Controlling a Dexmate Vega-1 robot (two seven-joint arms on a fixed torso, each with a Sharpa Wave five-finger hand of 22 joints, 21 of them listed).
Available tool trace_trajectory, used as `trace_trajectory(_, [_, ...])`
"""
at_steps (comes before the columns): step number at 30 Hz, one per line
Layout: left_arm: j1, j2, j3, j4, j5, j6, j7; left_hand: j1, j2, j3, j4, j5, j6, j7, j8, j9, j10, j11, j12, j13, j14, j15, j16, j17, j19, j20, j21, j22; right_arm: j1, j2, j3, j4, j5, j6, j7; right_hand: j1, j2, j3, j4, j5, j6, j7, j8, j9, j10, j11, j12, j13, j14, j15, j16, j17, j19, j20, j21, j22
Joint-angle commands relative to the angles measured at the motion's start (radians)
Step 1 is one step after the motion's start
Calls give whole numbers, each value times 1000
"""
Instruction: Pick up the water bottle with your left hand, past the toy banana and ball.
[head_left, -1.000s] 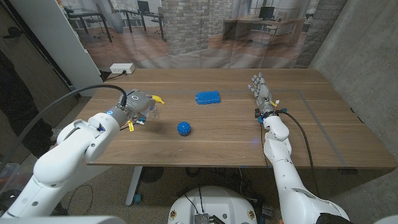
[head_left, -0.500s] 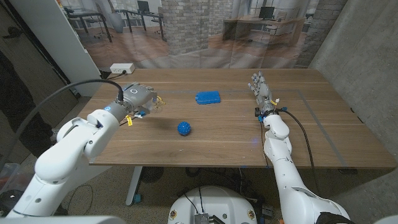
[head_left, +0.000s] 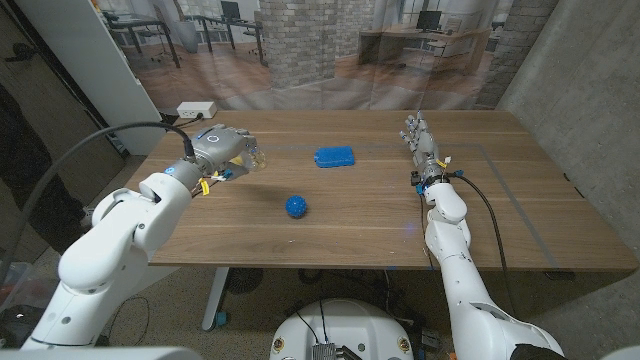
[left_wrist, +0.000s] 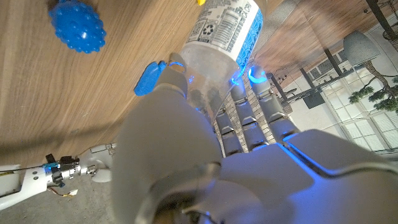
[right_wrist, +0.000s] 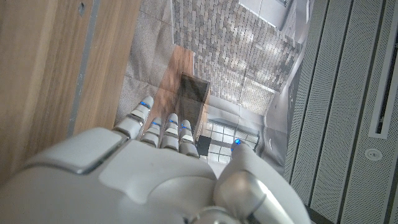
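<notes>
Left hand: the left hand (head_left: 220, 145) sits in the upper left of the head frame, fingers wrapped round the bottle (left_wrist: 225, 30); the wrist view shows the clear body clamped between thumb and fingers.
Bottle: it looks to be off the wood, held in that fist at the hand's far side, poking out to the right, toward the table's (head_left: 360, 215) middle; whether it rides fully clear of the surface I cannot tell.
Handling: clear thin plastic with a printed label, so I judge it light, a bit squashy and smooth under the fingers. A grip round the middle, on the label, looks safest; squeezing hard could dent it, and a loose hold could let it slide.
Ball: the blue spiky ball (head_left: 296, 206) lies mid-frame, well apart from the hand, below and right of it.
Blue case: a flat blue case (head_left: 334, 157) sits centre, above the ball.
Right hand: the right hand (head_left: 423, 152) stands on its edge at right of centre, fingers straight and close together, holding nothing.
</notes>
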Motion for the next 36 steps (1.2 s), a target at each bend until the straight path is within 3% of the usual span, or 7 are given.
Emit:
trace_trajectory(1, [-9, -62, -46, 1, -119, -26, 28, 119, 132, 33, 21, 11, 27, 13, 33, 4, 0, 7, 7, 6, 48, -99, -4, 98, -5, 0, 14, -1, -25, 2, -5, -41, 6, -9, 2, -3, 0, -1, 2, 9, 6, 0, 3, 4, 8, -3, 6, 4, 3, -2, 4, 4, 7, -5, 4, 2])
trace_trajectory(21, [-45, -137, -108, 41, -267, -97, 35, 101, 129, 48, 27, 19, 20, 19, 37, -3, -6, 17, 7, 8, 47, -89, -17, 117, -21, 3, 39, -18, -47, 9, -30, -78, -1, -2, -11, -4, -1, -2, 2, 9, 10, -1, 4, 4, 8, -3, 5, 4, 4, -3, 4, 4, 8, -5, 4, 2])
trace_trajectory(36, [-96, -141, -131, 109, -350, -157, 24, 87, 127, 56, 30, 23, 20, 23, 39, -8, -9, 19, 7, 11, 46, -88, -24, 129, -31, 2, 55, -32, -67, 11, -49, -108, -32, -14, -43, -4, -2, -2, 1, 9, 14, -2, 4, 4, 9, -2, 5, 4, 5, -3, 4, 4, 8, -5, 4, 2])
